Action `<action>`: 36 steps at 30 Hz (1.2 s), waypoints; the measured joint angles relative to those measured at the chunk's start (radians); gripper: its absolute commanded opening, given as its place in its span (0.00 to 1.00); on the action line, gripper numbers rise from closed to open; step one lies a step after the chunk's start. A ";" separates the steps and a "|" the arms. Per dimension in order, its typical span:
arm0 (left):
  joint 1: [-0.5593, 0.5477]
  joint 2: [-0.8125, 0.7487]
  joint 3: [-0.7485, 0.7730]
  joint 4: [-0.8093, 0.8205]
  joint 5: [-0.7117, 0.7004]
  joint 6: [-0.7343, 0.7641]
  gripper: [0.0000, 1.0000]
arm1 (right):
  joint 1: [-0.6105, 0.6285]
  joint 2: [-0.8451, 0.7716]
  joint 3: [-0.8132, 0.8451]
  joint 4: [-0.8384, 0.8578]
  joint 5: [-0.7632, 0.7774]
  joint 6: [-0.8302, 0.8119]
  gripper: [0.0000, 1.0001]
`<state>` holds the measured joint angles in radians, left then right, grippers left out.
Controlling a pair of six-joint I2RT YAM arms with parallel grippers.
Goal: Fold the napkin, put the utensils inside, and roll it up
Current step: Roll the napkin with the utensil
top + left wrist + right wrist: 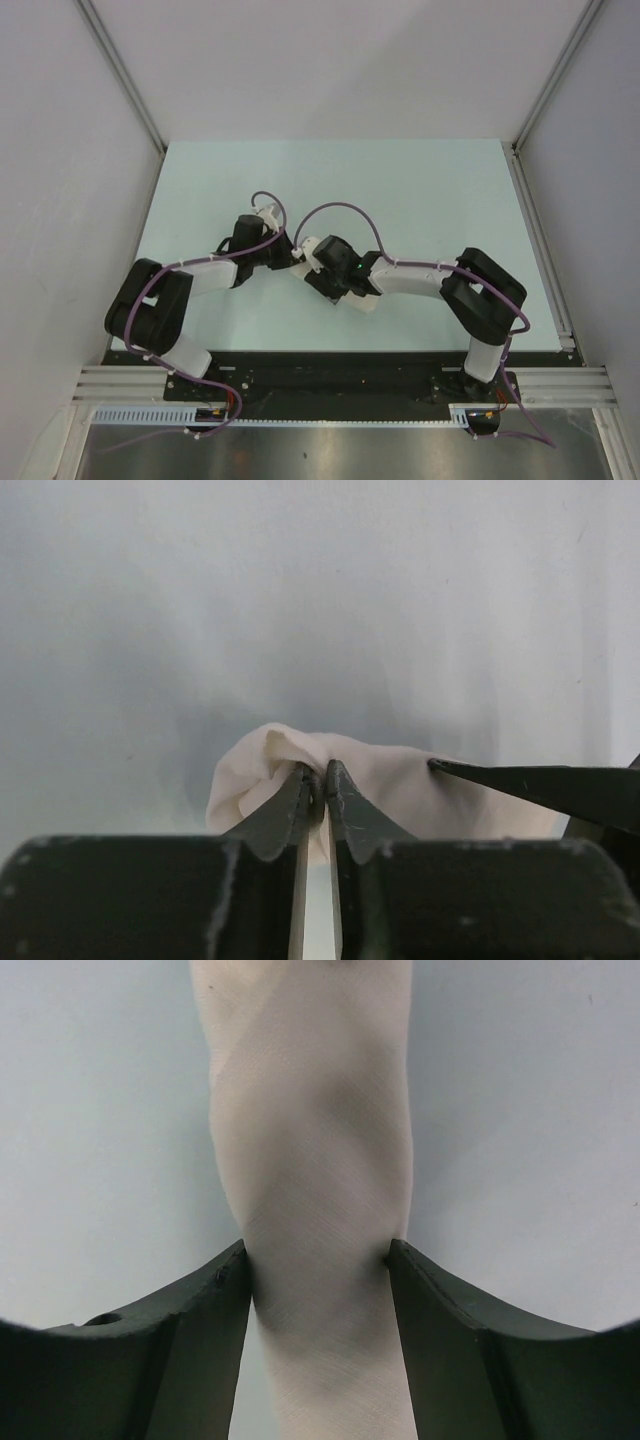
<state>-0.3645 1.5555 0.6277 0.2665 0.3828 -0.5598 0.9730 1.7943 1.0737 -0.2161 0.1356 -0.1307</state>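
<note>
The napkin (310, 1130) is a cream-white rolled cloth lying lengthwise on the pale table. In the right wrist view my right gripper (317, 1255) presses on both sides of the roll, which narrows between the jaws. In the left wrist view my left gripper (318, 772) has its jaws almost together, and a puckered end of the napkin (400, 780) is pinched at the tips. A dark finger (540, 785) of the right gripper lies over the cloth there. From above, the left gripper (288, 254) and right gripper (312, 266) meet mid-table and cover the napkin. The utensils are hidden.
The pale green table (420, 190) is walled by grey panels on three sides. A metal rail (540, 250) runs along its right edge. The arm bases sit on the black bar (330, 385) at the near edge.
</note>
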 measured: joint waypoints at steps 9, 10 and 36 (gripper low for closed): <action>0.003 0.000 0.060 -0.037 -0.009 0.003 0.59 | -0.108 0.041 0.041 -0.027 -0.206 0.032 0.58; 0.004 -0.004 0.066 -0.044 -0.012 0.003 0.61 | -0.122 0.046 0.050 -0.037 -0.237 0.035 0.58; 0.042 -0.019 -0.064 0.082 0.038 -0.047 0.54 | -0.287 0.085 0.068 -0.011 -0.615 0.175 0.68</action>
<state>-0.3222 1.5360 0.5632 0.3489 0.4206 -0.6067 0.6857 1.8793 1.1412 -0.2276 -0.4797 0.0444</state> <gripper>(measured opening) 0.616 0.644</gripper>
